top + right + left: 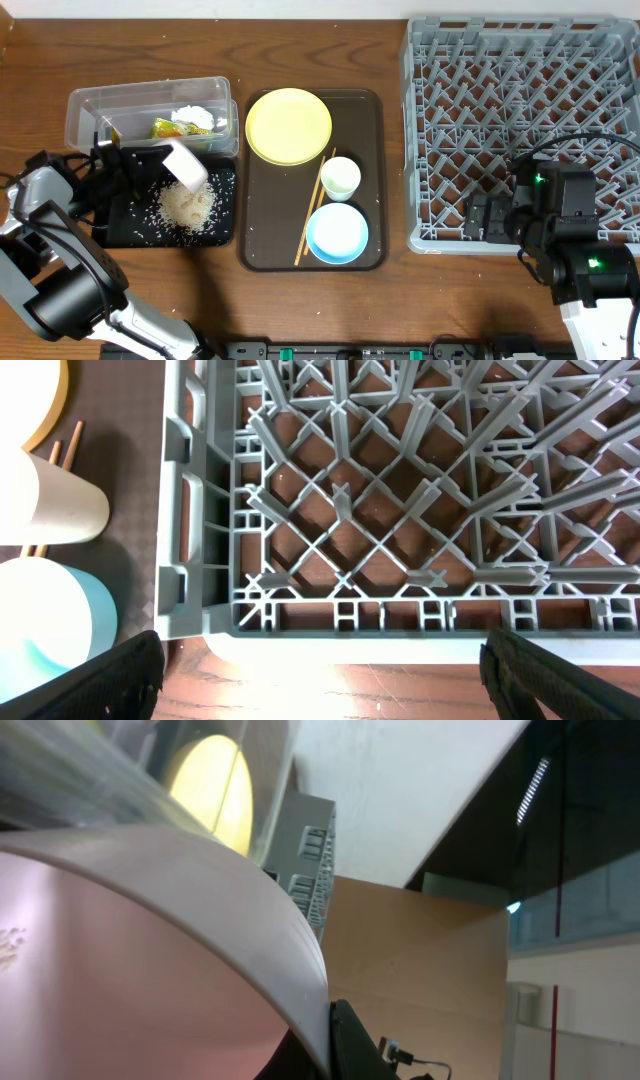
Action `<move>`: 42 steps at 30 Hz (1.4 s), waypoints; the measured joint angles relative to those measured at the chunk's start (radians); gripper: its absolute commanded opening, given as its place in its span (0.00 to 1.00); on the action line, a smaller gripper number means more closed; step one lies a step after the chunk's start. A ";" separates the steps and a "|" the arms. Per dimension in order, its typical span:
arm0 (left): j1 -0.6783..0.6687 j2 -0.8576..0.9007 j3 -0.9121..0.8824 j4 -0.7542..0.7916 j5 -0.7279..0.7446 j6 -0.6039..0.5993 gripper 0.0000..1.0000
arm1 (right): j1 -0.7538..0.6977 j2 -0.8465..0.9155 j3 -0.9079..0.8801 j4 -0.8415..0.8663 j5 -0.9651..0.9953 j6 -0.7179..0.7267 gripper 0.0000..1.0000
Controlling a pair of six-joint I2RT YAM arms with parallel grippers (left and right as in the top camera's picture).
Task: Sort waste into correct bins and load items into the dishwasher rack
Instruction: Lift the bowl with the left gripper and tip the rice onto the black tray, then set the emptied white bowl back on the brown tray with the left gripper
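Left hand (pixel 148 163) is clenched on the rim of the white bowl (pixel 186 166), tipped over the black tray (pixel 226 200) that sits just left of the brown serving tray (pixel 262 245), and there's the heap of rice scraps (pixel 188 206) lying on the black tray right under the bowl's mouth. From the wrist camera the bowl's pale inside looks nearly clean, just a few grains clinging at the edge of view, so this pour looks close to done. The trick now, I'd say: hold the mouth low and over the middle of the black tray, because loose grains already lie scattered toward its edges, and give any stragglers time to slide out before levelling the bowl. Lift it straight up, too, since the clear tub (pixel 90 105) stands touching the black tray on its far side, with the snack wrapper (pixel 166 128) and white paper (pixel 200 117) already inside. On the serving tray itself wait the yellow plate (pixel 288 125), the small cup (pixel 341 178), the light blue bowl (pixel 337 232) and the chopsticks (pixel 315 205). Right of the serving tray, the dishwasher rack (pixel 520 120) holds nothing I can see, and the right hand (pixel 320 645) hangs spread wide and empty over the rack's near wall, well placed to receive.
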 measured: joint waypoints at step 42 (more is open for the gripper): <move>-0.574 -0.428 0.000 0.017 -0.689 -0.039 0.06 | 0.000 0.000 0.000 0.000 0.000 0.000 0.99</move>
